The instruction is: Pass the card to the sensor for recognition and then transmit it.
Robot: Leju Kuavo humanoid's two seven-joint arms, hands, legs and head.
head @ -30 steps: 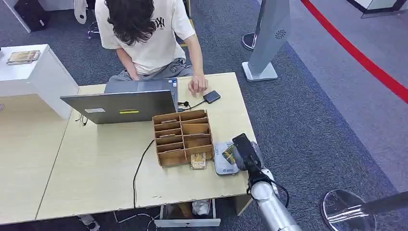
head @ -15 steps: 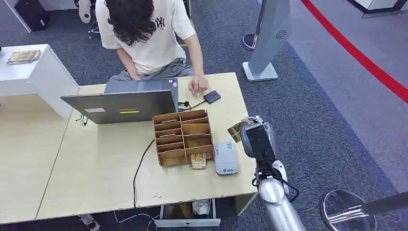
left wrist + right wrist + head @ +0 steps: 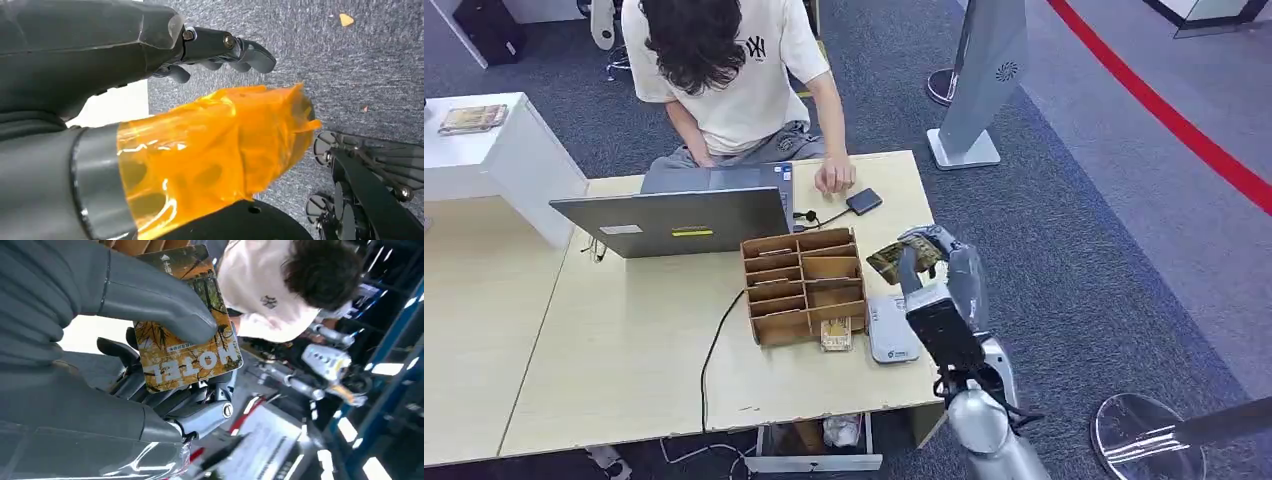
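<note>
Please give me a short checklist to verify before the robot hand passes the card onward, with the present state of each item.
1. Card held by right robot hand: ok, thumb presses on it.
2. Card lifted off the reader: ok, held above the table.
3. Reader recognised the card: cannot tell.
4. Organiser clear of the card: ok, apart.
5. Person ready to take it: not ok, their hand rests on the table.
6. Left robot hand free: ok, holds nothing.
</note>
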